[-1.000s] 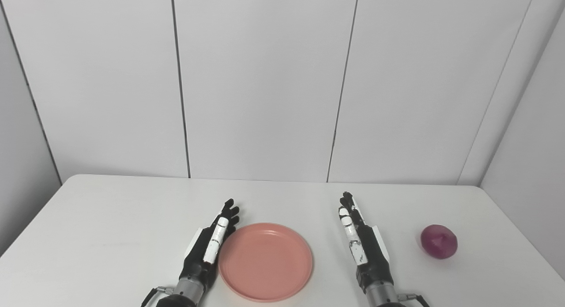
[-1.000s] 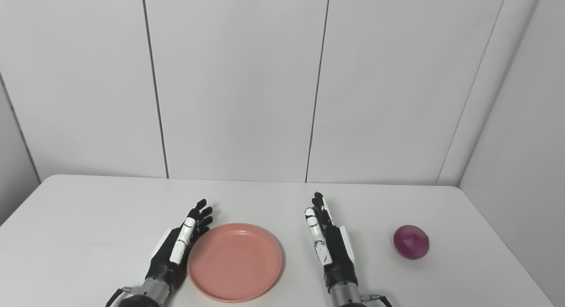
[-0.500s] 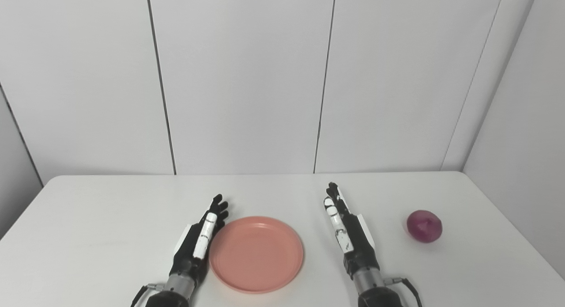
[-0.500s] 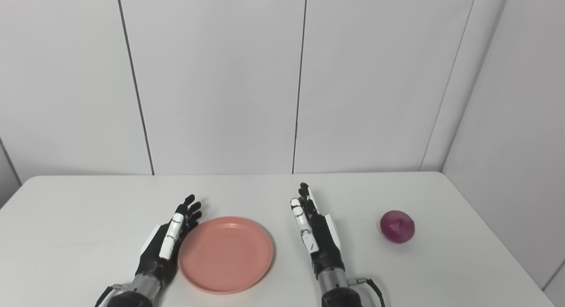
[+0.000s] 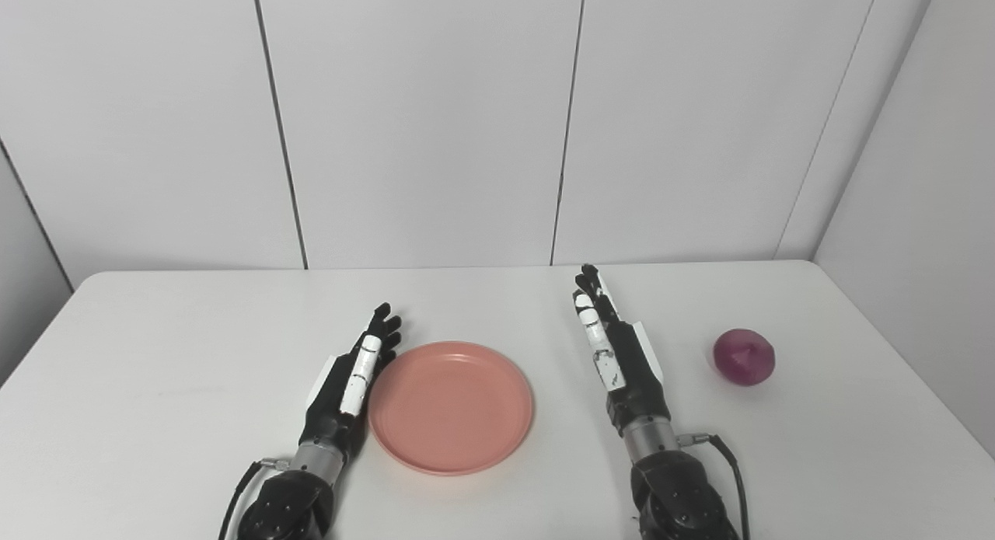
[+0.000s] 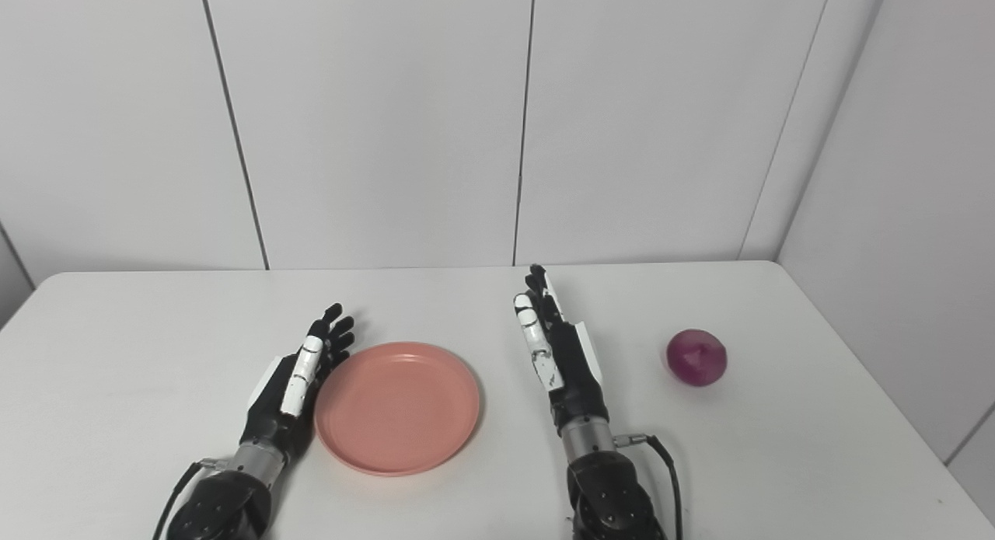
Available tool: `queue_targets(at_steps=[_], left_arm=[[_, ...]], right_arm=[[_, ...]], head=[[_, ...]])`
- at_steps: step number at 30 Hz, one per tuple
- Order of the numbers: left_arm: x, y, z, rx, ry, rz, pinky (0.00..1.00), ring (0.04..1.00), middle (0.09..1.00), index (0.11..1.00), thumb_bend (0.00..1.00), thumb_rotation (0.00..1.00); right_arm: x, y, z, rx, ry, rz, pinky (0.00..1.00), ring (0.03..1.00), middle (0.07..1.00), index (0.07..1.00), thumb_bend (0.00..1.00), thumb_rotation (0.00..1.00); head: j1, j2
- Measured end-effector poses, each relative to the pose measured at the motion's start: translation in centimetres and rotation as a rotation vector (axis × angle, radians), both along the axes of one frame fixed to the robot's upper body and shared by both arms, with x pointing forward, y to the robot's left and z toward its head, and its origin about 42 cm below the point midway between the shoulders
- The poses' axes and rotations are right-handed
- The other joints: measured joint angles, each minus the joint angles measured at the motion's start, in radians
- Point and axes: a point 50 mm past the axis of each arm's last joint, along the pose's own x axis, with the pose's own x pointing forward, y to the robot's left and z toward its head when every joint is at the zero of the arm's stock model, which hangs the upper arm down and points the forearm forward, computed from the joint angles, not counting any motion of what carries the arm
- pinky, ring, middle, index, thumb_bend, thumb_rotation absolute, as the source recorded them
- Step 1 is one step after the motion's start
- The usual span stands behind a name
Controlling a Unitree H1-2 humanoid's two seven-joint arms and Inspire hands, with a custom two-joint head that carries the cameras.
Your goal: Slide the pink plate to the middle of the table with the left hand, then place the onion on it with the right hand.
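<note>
- The two head cameras show nearly the same scene; the right eye view takes in more of the side wall (image 6: pixel 894 214) past the table's right edge, while the left eye view shows a strip of darker wall at the far left.
- The left hand (image 5: pixel 347 383) lies edge-on along the left rim of the pink plate (image 5: pixel 451 405), fingers stretched straight forward and held close together, holding nothing. Its inner side looks to be just against the rim, though I cannot tell for sure whether it actually touches.
- The right hand (image 5: pixel 618 353) stands edge-on too, fingers extended forward and close together, empty. It sits to the right of the plate with a clear gap of bare table between them.
- The plate rests flat on the white table (image 5: pixel 155 369), toward the near edge and roughly between the two hands, with nothing on it.
- The red onion (image 5: pixel 744 357) sits on the table well to the right of the right hand, near the table's right edge, touching neither hand nor plate.
- A black cable (image 5: pixel 727 462) loops beside the right wrist, and another (image 5: pixel 233 497) curls by the left wrist.
- Behind the table stands a pale panelled wall (image 5: pixel 427 120) with thin dark seams running down it.
- Nothing lies between the right hand and the onion.
</note>
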Motion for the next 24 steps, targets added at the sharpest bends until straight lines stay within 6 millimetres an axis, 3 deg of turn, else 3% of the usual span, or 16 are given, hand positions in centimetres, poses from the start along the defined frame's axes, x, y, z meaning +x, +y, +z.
queue_targets(at_steps=[4,11,18,20,24], left_arm=[[0.0,0.1,0.0,0.003,0.0,-0.001,0.97,0.97,0.967,0.97,0.66,1.0],[0.0,0.2,0.1,0.006,-0.002,-0.003,0.97,0.968,0.969,0.973,0.67,1.0],[0.1,0.6,0.0,0.014,-0.003,-0.002,0.97,0.979,0.975,0.982,0.68,1.0],[0.1,0.7,0.0,0.017,-0.003,-0.003,0.97,0.979,0.978,0.983,0.67,1.0],[0.1,1.1,0.0,0.027,-0.006,-0.011,0.97,0.978,0.979,0.984,0.66,1.0]], right_arm=[[0.7,-1.4,1.8,-0.066,-0.047,-0.05,1.0,0.948,0.958,0.969,0.64,0.99],[1.4,-4.9,3.8,-0.204,-0.024,-0.123,0.91,0.95,0.958,0.966,0.63,0.92],[1.4,-7.9,5.8,-0.427,0.002,-0.176,0.88,0.943,0.957,0.94,0.65,0.7],[1.4,-8.4,6.1,-0.47,0.026,-0.187,0.87,0.941,0.954,0.928,0.66,0.59],[1.5,-9.3,6.6,-0.546,0.062,-0.203,0.84,0.921,0.944,0.919,0.7,0.51]], head=[[-0.002,-0.005],[-0.002,-0.009],[-0.014,-0.029],[-0.027,-0.034],[-0.051,-0.04]])
